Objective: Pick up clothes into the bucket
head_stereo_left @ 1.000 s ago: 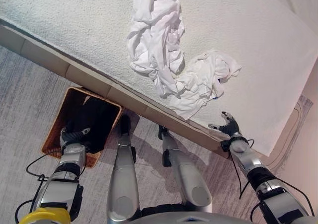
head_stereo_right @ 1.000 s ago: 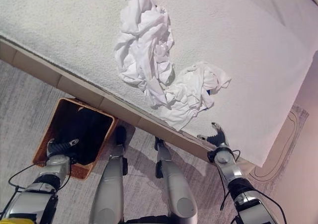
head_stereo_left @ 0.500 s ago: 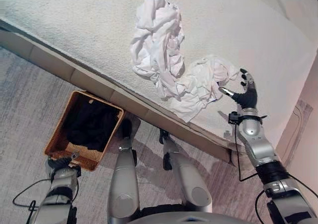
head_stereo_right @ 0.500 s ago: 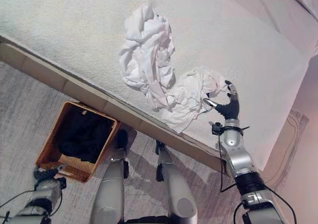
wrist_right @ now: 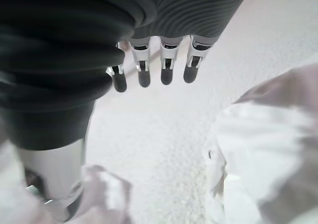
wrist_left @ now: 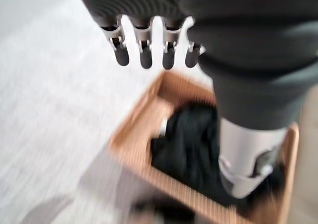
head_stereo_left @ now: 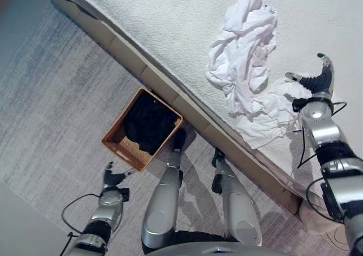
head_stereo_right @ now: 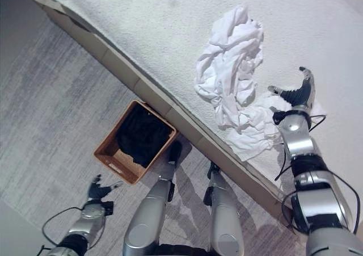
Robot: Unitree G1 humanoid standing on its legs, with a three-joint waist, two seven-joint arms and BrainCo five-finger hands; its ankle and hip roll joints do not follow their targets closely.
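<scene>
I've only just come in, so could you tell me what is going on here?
The robot is gathering laundry. Its right hand hangs open over the white clothes heaped on the bed, gripping nothing yet. Its left hand is open, low over the floor beside the wicker basket, which already holds dark clothing.

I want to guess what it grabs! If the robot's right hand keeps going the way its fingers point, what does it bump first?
Probably the bare white bed cover. The open right hand points past the white clothes beside it, though depth is unclear.

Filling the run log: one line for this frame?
right hand: open, over white clothes on bed | left hand: open, near basket | dark clothes: in basket
</scene>
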